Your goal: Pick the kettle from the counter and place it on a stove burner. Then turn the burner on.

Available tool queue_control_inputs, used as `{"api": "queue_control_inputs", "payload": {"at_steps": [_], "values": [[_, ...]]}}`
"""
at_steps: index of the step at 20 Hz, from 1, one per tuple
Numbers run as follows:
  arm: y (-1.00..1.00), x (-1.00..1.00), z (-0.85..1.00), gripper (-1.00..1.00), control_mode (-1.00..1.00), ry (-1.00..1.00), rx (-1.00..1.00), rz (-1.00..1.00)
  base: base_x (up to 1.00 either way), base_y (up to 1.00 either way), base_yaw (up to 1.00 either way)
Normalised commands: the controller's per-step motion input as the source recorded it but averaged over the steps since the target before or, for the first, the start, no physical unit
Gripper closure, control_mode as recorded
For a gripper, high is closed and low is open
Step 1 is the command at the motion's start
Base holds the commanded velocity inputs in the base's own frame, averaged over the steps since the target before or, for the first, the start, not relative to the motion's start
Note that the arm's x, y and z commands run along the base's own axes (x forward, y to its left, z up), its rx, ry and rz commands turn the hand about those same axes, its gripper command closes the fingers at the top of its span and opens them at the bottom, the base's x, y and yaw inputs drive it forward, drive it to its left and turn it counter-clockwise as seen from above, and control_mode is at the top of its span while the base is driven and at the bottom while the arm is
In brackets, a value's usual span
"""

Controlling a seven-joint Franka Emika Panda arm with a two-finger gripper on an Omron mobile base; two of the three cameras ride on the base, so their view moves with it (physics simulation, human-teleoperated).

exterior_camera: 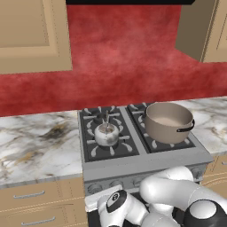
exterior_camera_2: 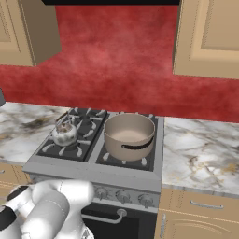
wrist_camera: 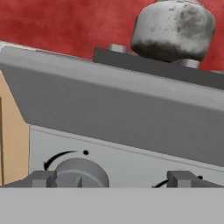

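Kettle [exterior_camera: 106, 134] upright on front-left burner [exterior_camera: 108, 137] of stove [exterior_camera: 146, 163], already off worktop [exterior_camera: 37, 146]. Thin handle sticking straight up. Big tan pot [exterior_camera: 168, 122] on burner just to the right, dark side handle facing front, not touching kettle. Marble worktop flanking stove both sides, tan drawers [exterior_camera: 31, 201] below, red wall behind, tan cabinets above. Arm folded low in front of stove, white links and dark joints at bottom of both base views. Tool [wrist_camera: 112, 180] wide apart, empty, a grey round knob between the tips, level with stove's front panel. Left fingertip [wrist_camera: 41, 178] just beside left edge of that knob [wrist_camera: 81, 173], right fingertip [wrist_camera: 181, 178] off to its right; can't tell if either touches it. Curved arrow and dot printed above that knob. In hand view, kettle sits above the panel on the grate edge. Row of knobs [exterior_camera_2: 123, 196] along stove front in right base view.
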Motion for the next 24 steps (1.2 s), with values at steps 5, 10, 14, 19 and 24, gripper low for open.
{"api": "queue_control_inputs", "payload": {"at_steps": [5,10,14,19,24], "values": [[0.0,0.04,-0.29,-1.0,-1.0,0.06,0.0,0.0,0.0,0.0,0.0],[0.02,0.02,-0.09,-1.0,-1.0,0.01,0.0,0.0,0.0,0.0,0.0],[0.08,0.08,-0.04,-1.0,-1.0,0.0,0.0,0.0,0.0,0.0,0.0],[0.01,0.01,-0.01,-1.0,-1.0,0.0,0.0,0.0,0.0,0.0,0.0],[0.06,0.0,-0.05,-1.0,-1.0,0.0,0.04,0.0,0.0,0.0,0.0]]}}
